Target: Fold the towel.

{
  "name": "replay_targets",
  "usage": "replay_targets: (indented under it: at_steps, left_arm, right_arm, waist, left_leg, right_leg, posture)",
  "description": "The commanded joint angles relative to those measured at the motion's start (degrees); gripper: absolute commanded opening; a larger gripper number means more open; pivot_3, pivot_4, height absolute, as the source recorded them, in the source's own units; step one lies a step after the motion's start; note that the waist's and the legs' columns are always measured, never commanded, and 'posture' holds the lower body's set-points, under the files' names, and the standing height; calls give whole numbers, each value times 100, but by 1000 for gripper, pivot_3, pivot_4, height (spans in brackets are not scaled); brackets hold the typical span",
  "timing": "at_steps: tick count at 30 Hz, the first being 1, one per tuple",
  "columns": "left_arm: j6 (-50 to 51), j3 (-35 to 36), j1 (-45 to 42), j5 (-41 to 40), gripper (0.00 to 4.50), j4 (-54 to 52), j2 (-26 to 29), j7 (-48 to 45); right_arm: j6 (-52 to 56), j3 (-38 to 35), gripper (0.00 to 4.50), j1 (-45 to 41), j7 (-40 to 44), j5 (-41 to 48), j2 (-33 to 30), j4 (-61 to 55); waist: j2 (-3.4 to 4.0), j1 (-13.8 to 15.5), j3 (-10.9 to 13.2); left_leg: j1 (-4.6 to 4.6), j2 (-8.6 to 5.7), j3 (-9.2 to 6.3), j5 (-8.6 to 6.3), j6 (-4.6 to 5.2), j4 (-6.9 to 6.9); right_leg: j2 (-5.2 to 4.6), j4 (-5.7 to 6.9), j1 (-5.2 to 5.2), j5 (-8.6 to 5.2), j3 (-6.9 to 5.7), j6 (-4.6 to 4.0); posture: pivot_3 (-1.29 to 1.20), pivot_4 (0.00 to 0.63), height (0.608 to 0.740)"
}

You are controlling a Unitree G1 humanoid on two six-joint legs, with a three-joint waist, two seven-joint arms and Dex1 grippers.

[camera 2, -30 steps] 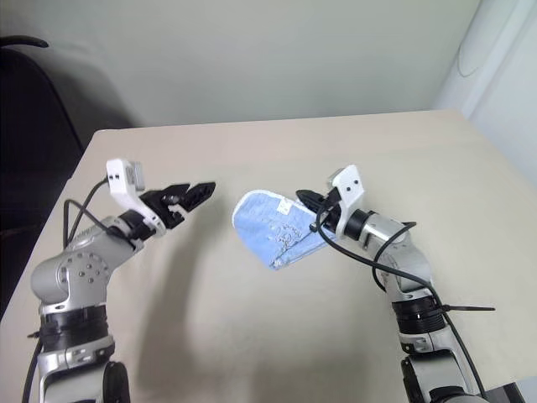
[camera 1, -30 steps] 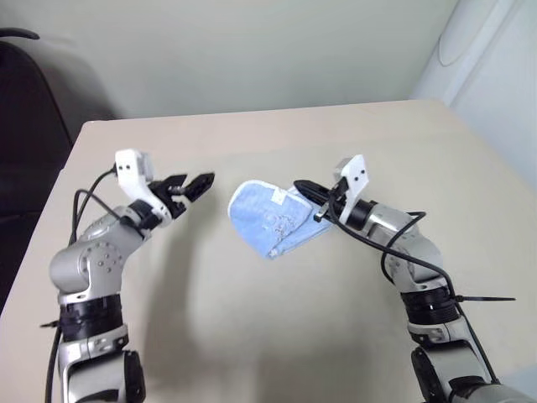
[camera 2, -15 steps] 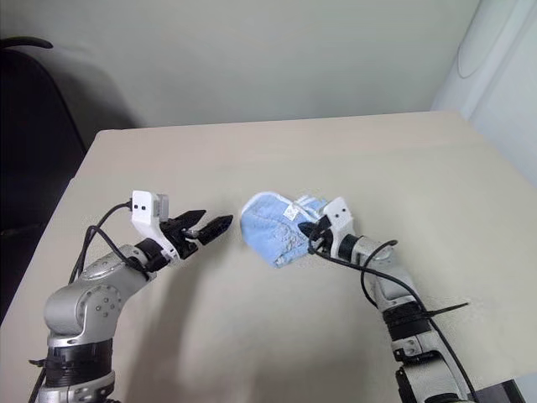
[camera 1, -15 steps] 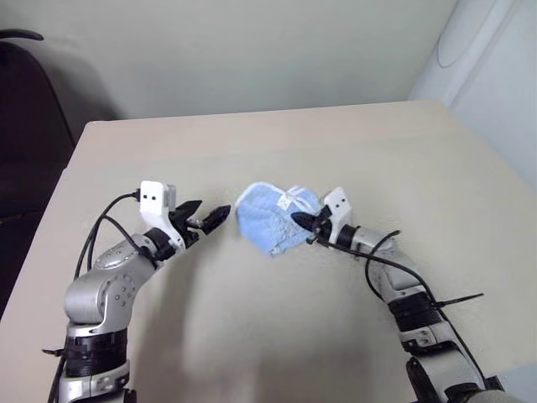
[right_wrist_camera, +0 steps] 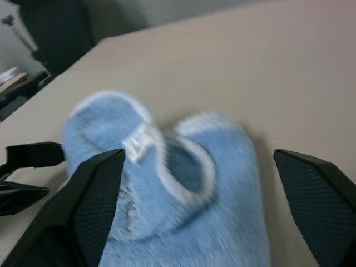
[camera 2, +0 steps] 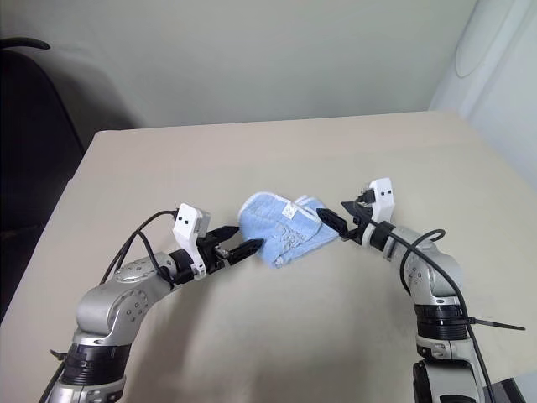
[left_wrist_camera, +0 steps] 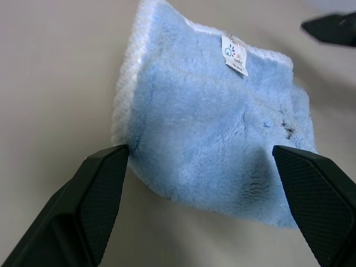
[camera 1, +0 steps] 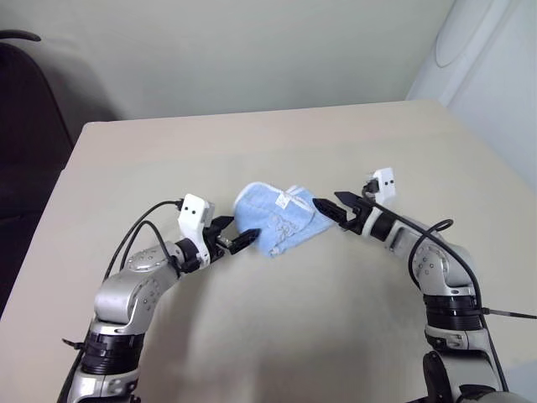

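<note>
Beige tabletop (camera 1: 252, 336), matte and bare, with a pale wall behind and a dark chair (camera 1: 21, 126) off the robot's left side. Light-blue towel (camera 1: 273, 220) lies mid-tabletop between both arms, already doubled over into a small lumpy packet rather than a flat square. Fluffy terry pile, white stitched edging curling round the rounded end, white tag (left_wrist_camera: 234, 54) on the top layer, a small dark mark near one corner. Soft, floppy stuff; my guess is it slumps when let go.

Key relation: the packet's long axis runs roughly from the left hand (camera 1: 237, 239) to the right hand (camera 1: 338, 210), one hand at each end. Left hand is released, fingers spread wide and straddling the near edge of the cloth, one fingertip (left_wrist_camera: 114, 161) right at the towel's stitched corner, nothing gripped. Right hand is also released, black fingers parted just beside the far end, apart from the cloth or barely at it; can't tell contact. Left hand looks the nearer of the two.

Judgement: fold partly done, edges uneven. Next move likely needs the right hand to move in and pinch its end of the towel.
</note>
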Motion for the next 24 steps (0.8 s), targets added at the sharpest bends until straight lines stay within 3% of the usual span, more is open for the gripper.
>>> replay_targets:
  at_steps: [1,14,22,24]
  left_arm:
    - [-164,9,-118,38,4500,3,-29,-81]
    - [-248,139,139,30,4500,-31,-76,-16]
    - [-261,130,260,14,4500,-121,-99,30]
    - [-257,138,274,8,4500,-134,-98,37]
  right_arm:
    - [156,-256,4386,-263,62,269,36,491]
    - [199,419,4386,-828,897,157,243,1499]
    - [-129,887,4386,-779,896,-308,302,1773]
    - [-127,848,4008,-755,892,-304,304,1756]
  waist:
    - [0,-1,0]
    - [1,-21,0]
    - [1,-23,0]
    - [0,-26,0]
  left_leg:
    - [0,-1,0,0,0,-1]
    - [-3,-2,-2,-2,4,-6]
    - [-4,-3,-5,-3,5,-3]
    - [-4,-4,-5,-3,6,-3]
  right_leg:
    - [0,0,-2,0,0,1]
    - [1,1,-12,1,4,2]
    - [-1,1,-11,2,3,-1]
    - [-1,2,-10,2,3,-2]
  posture:
    - [0,150,738]
    - [0,150,738]
    - [0,150,738]
    - [0,150,738]
